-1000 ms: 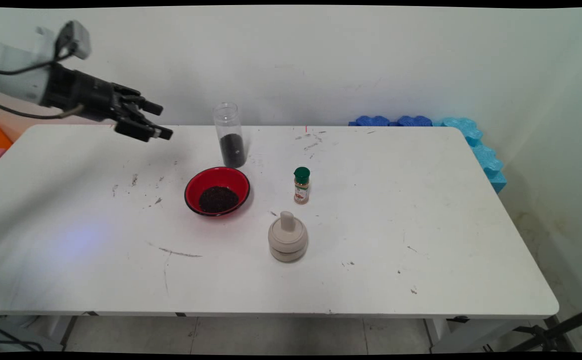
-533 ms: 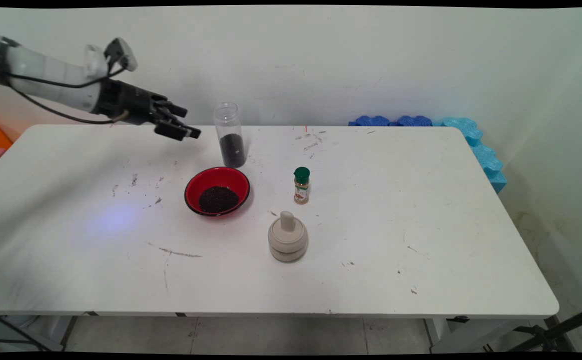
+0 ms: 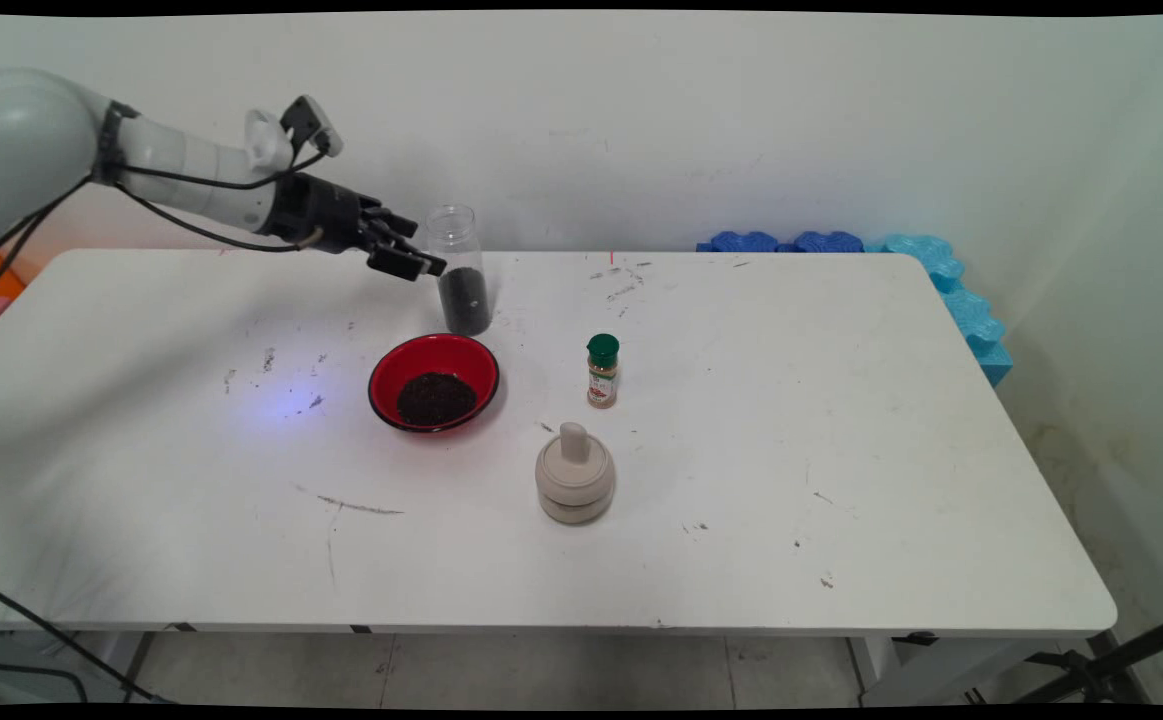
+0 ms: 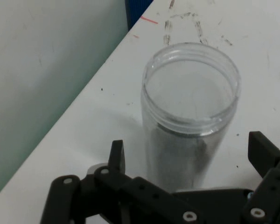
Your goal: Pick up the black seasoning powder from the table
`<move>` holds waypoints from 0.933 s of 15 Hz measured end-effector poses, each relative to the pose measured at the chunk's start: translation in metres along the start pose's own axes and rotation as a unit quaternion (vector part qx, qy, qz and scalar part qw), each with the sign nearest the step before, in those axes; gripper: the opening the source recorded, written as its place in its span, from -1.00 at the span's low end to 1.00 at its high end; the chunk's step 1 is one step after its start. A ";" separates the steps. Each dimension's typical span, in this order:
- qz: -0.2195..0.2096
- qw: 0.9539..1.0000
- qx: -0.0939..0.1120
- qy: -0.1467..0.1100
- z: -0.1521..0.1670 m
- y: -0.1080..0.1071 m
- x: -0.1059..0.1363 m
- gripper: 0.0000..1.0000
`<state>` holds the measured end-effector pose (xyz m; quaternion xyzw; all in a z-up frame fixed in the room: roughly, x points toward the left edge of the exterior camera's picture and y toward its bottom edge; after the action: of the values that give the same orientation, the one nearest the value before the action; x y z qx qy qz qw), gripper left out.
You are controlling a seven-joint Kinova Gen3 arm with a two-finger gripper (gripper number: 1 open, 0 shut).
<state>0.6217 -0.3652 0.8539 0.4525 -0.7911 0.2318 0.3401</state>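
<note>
From my station I see the black two-finger gripper (image 3: 411, 257) has travelled rightward along the upper left of the frame over the last second, from well clear of the tall clear plastic jar part-filled with dark grains (image 3: 459, 270) to just beside its left wall. In the hand view its fingers (image 4: 115, 156) stand spread, one on each side of the jar (image 4: 189, 116), not touching it, so I judge the hand is lined up on the jar and gripping nothing.

The jar stands upright near the table's far edge, above centre-left of the frame. Just below it sits the red bowl holding dark grains (image 3: 434, 382); to the lower right are the small spice bottle with a green cap (image 3: 602, 371) and the beige round lidded pot with a knob (image 3: 574, 474), both well apart from the hand.

Along the white table (image 3: 841, 420), blue foam pieces (image 3: 841, 243) run at upper right.

The hand view cuts off the jar's base behind the linkage, and the spice bottle's label is too small to read.
</note>
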 end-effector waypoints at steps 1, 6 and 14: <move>0.001 1.000 0.000 0.000 0.004 0.000 0.000 1.00; 0.002 1.000 -0.001 0.002 0.022 -0.003 0.002 1.00; 0.003 1.000 -0.002 0.005 0.036 -0.004 0.003 -1.00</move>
<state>0.6125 -0.3934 0.8323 0.4481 -0.7912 0.2336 0.3445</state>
